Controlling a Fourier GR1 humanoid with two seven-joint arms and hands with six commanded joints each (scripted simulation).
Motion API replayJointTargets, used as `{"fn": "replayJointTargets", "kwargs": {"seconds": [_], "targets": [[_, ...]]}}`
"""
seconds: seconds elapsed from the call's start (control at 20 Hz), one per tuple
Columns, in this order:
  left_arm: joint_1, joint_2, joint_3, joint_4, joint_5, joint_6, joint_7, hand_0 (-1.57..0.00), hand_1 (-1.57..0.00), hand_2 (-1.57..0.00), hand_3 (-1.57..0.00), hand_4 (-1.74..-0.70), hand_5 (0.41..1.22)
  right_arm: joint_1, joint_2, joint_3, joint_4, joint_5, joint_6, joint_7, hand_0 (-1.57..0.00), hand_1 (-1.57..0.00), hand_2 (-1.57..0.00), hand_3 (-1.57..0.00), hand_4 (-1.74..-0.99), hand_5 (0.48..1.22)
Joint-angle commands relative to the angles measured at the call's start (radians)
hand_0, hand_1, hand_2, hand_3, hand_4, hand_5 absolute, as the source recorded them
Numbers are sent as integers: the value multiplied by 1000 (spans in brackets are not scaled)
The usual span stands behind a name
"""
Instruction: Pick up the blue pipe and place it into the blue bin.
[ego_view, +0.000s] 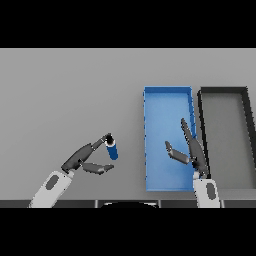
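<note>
I can read no text, label, brand, number or sign anywhere in my head view.

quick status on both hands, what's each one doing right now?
Left hand: open, fingertips touching the short blue cylindrical pipe, not wrapped around it.
Right hand: open, holding nothing, over the blue rectangular bin.
</note>
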Motion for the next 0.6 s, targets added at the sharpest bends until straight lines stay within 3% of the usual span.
{"fn": "replayJointTargets", "kwargs": {"seconds": [0.0, 0.1, 0.3, 0.4, 0.55], "targets": [[-3, -16, -3, 11, -2, 4, -10, 1, 1, 1, 1, -1230, 502, 8, 0, 1, 1, 4, -2, -9, 1, 1, 1, 1, -1309, 651], [-35, -63, -11, 57, -19, 22, 2, 1, 1, 1, 1, -1223, 502, 18, 1, -5, 0, 0, -4, -13, 1, 1, 1, 1, -1318, 654], [-83, -115, -23, 149, -65, 39, -43, 1, 1, 1, 1, -1177, 492, 6, -10, -14, -3, -6, -3, 11, 1, 1, 1, 1, -1324, 662], [-104, -150, -31, 184, -83, 56, -43, 1, 1, 1, 1, -1160, 491, 23, -10, -8, -7, -1, 2, -9, 1, 1, 1, 1, -1323, 665], [-119, -189, -22, 208, -33, 21, -55, 1, 1, -24, -17, -1215, 536, 34, -7, -9, -22, -2, -4, -10, 1, 1, 1, 1, -1321, 664]]}}
